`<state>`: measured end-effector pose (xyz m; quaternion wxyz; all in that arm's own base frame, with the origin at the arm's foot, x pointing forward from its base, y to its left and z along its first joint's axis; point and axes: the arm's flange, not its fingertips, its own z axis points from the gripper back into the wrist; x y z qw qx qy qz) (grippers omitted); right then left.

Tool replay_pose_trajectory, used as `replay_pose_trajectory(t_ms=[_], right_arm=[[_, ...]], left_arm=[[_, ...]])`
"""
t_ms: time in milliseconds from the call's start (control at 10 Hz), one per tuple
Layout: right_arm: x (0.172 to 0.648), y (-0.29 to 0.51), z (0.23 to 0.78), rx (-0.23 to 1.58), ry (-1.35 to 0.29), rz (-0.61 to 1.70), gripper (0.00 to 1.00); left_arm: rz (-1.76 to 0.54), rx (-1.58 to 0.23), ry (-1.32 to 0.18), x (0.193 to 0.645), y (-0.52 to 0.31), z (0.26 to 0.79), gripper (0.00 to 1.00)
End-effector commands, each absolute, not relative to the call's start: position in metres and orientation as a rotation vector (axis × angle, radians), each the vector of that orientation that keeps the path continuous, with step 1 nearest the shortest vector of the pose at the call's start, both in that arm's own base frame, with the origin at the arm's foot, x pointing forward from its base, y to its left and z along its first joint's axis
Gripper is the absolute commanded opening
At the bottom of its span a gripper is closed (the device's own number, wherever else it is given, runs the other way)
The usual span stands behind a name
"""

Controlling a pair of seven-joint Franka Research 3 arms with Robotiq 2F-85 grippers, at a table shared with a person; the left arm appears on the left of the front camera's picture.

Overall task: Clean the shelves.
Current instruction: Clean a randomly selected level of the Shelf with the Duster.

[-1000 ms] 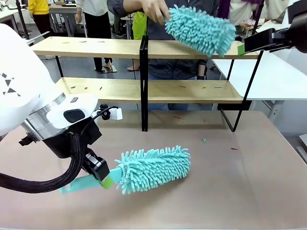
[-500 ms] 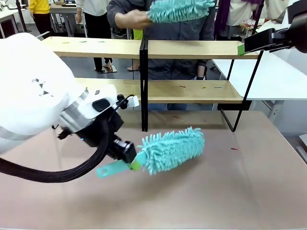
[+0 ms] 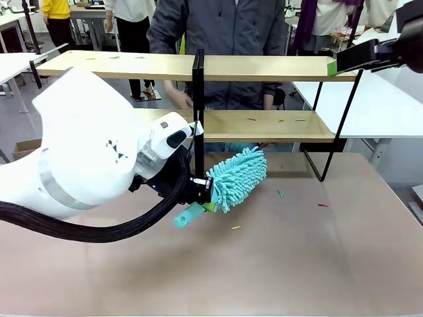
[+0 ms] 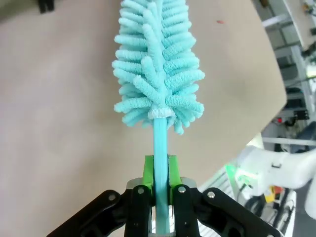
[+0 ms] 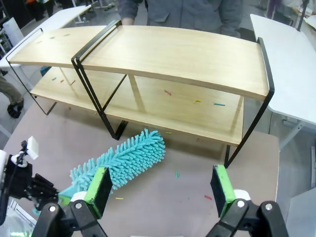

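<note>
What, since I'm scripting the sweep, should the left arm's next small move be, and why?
Probably keep the duster head low and swing it in under the lower right board. The left gripper is shut on its handle, the head hangs in front of and below that board, and coloured scraps lie under it.

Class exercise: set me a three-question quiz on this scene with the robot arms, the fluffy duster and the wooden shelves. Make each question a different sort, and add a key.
1. Multiple choice: what does the left gripper hold? A) a sponge B) the teal duster, by its handle C) nothing
2. True or false: the right gripper is shut on a cloth.
3. Fill in: the shelves have light-wood boards on a thin ____ metal frame.
Key: 1 B. 2 False: its jaws stand open and empty. 3 black.
</note>
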<state>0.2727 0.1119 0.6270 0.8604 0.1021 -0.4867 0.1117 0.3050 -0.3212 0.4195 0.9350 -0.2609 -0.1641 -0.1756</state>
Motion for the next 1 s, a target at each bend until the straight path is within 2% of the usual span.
replay_pose_trajectory(t_ms=[0, 300, 900], right_arm=[[0.274, 0.110, 0.627, 0.213, -1.019, 0.239, 1.00], [0.274, 0.110, 0.627, 0.213, -1.019, 0.239, 1.00], [0.274, 0.110, 0.627, 0.213, -1.019, 0.239, 1.00]], left_arm=[[-0.318, -0.515, -0.307, 0.319, -0.327, 0.416, 0.13], [-0.208, -0.448, -0.426, 0.328, -0.333, 0.402, 0.13], [-0.133, -0.364, -0.466, 0.346, -0.351, 0.377, 0.13]])
